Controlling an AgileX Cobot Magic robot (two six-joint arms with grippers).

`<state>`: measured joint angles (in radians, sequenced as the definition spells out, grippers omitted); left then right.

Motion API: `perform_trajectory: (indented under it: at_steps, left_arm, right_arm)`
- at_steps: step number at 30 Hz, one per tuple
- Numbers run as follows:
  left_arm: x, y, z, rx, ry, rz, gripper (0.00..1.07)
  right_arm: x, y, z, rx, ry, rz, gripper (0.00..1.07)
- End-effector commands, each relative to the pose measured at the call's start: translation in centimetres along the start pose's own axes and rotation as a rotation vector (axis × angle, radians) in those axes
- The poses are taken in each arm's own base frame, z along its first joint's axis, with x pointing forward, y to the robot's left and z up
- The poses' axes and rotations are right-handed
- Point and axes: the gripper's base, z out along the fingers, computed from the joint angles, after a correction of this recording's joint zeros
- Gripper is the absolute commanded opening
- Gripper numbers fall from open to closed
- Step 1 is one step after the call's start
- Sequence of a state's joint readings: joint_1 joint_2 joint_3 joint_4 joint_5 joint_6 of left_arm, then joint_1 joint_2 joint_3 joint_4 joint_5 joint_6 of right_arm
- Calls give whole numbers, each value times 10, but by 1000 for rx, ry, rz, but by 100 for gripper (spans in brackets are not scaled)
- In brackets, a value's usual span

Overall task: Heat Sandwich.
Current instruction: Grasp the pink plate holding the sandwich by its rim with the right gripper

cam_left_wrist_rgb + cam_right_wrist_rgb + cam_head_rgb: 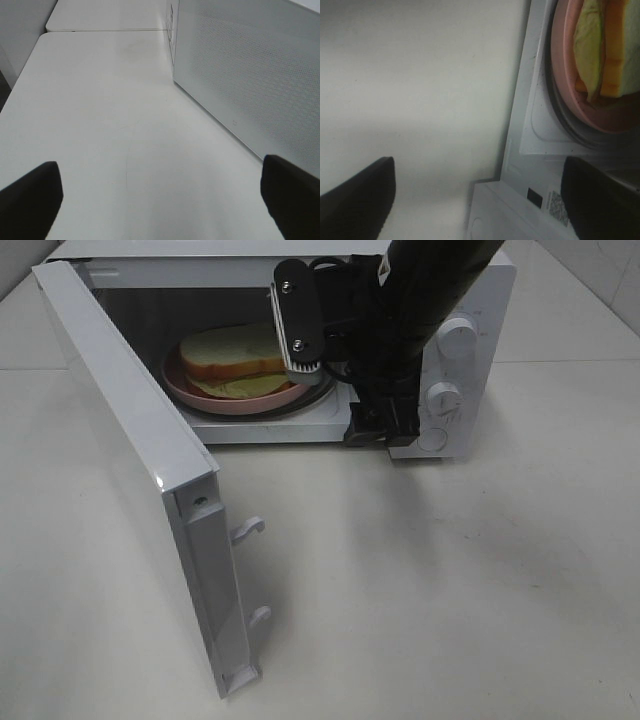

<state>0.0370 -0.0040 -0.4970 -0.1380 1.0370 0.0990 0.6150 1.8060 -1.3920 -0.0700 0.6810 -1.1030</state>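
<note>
The right gripper (479, 200) hangs at the open mouth of the white microwave (490, 310), on the side of its two knobs (458, 340), jaws wide apart and holding nothing. The sandwich (240, 358) lies on the pink plate (215, 400) inside the oven, on the turntable. The microwave door (130, 440) stands swung fully out over the pale surface (450, 580). A small sticker (555, 204) on the microwave's front edge bears a code pattern and fine print too blurred to read. The left gripper (160, 200) is also spread open and empty above the surface, beside a white dotted panel (250, 75) whose tiny mark is illegible.
</note>
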Motion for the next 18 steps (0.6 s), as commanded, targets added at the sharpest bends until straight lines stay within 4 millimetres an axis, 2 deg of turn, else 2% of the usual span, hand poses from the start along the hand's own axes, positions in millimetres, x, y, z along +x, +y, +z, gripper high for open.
perform_trajectory:
  at_steps: [1, 18]
  left_arm:
    - [2, 0, -3, -2, -22, -2, 103]
    - [2, 0, -3, -2, -22, -2, 103]
  right_arm:
    - [-6, -7, 10, 27, -15, -8, 86]
    - [-17, -24, 63, 65, -39, -10, 83]
